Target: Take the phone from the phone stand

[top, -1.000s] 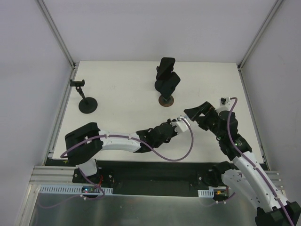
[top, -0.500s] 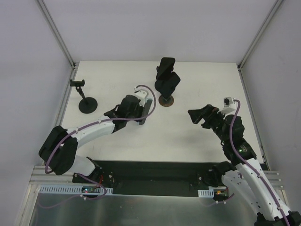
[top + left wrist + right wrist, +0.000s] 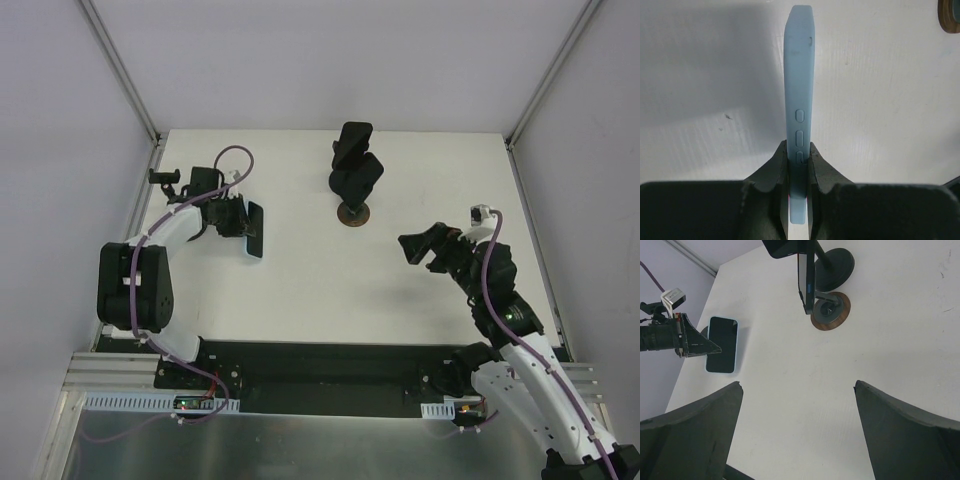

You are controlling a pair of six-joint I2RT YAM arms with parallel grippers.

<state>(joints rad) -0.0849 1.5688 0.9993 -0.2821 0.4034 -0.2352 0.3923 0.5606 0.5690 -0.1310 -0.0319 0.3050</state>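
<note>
Left gripper [image 3: 799,159] clamped on one long side of phone [image 3: 253,231], blue case edge between fingers. Phone at 9 o'clock of table [image 3: 300,290], dark face up, near small stand [image 3: 186,222], on its 3 o'clock side. Phone-table contact: cannot tell. Right gripper [image 3: 418,250] spread wide, empty, at 4 o'clock. Tall stands [image 3: 352,185] at 12 o'clock, well apart from phone.

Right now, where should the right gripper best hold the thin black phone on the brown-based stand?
Pinch the thin black phone across its two flat faces, on the upper part clear of the brown-based stand. It stands upright, narrow edge toward the open right gripper, so a straight approach from that near side probably suits.
</note>
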